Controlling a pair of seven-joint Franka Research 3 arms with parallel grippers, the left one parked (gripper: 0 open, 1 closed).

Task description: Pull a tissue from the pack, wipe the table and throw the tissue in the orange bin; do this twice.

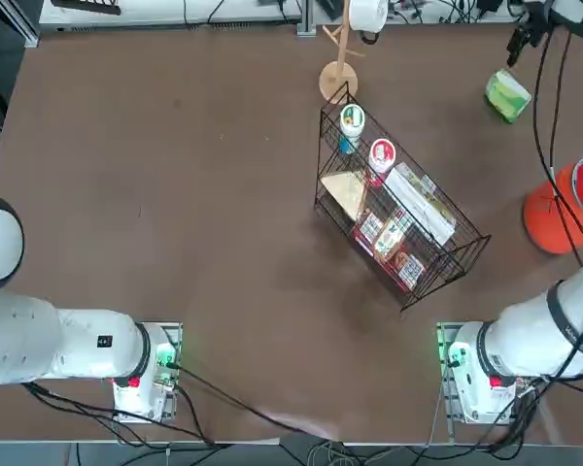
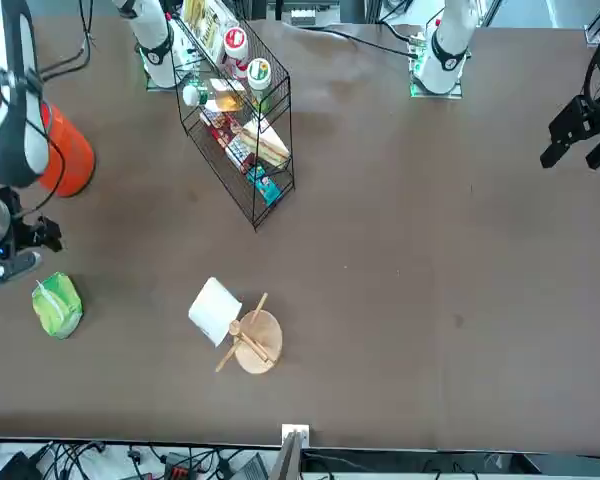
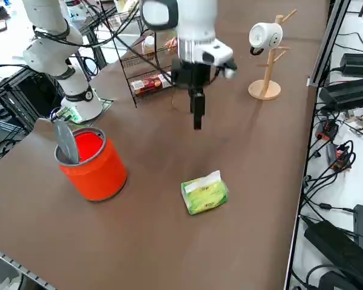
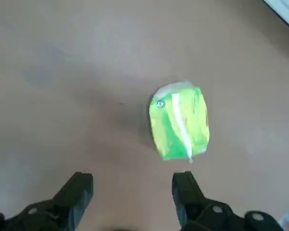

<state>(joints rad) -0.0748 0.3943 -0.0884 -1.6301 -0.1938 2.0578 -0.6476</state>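
The pack (image 4: 179, 122) is a small bright green packet with a whitish strip along its top, lying flat on the brown table (image 1: 175, 194) near the far right corner (image 1: 508, 95). My right gripper (image 4: 132, 190) hovers above the table, open, with nothing between its black fingers (image 4: 185, 192). It hangs a little short of the pack (image 3: 204, 192) and touches nothing. In the side view the gripper (image 3: 197, 118) points straight down. The orange bin (image 3: 94, 160) stands upright near the right edge of the table (image 1: 564, 209), between the pack and my base.
A black wire basket (image 1: 398, 214) holding red-and-white cups and printed boxes stands mid-table. A wooden mug tree (image 1: 338, 78) with a white mug (image 1: 367, 15) is at the far edge. Cables run along the table's far and right sides.
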